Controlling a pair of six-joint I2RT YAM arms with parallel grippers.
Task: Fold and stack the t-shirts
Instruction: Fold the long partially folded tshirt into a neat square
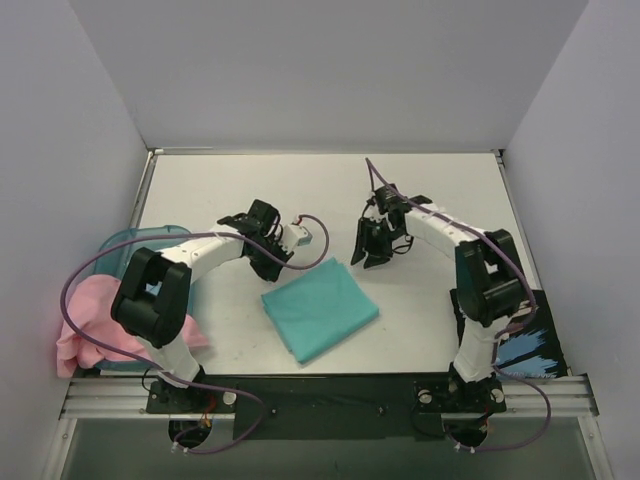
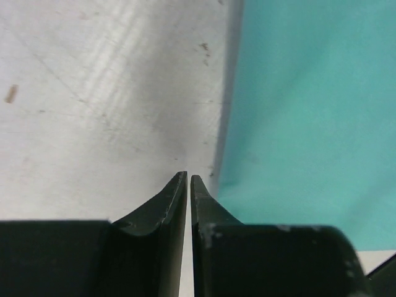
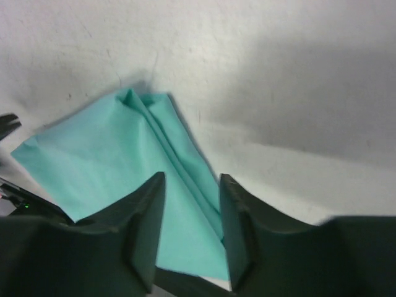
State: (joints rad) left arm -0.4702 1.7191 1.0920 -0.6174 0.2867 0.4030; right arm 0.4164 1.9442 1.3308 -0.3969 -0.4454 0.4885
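The teal t-shirt lies folded on the bench just right of the left tool, tips together and empty, and below the right tool, jaws parted, likely as the stack's base

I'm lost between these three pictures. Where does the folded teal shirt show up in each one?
Top external: teal shirt near the middle, slightly low.
Left wrist: teal shirt fills the right half.
Right wrist: teal shirt left of centre.
Shared landmark: white table beneath it.
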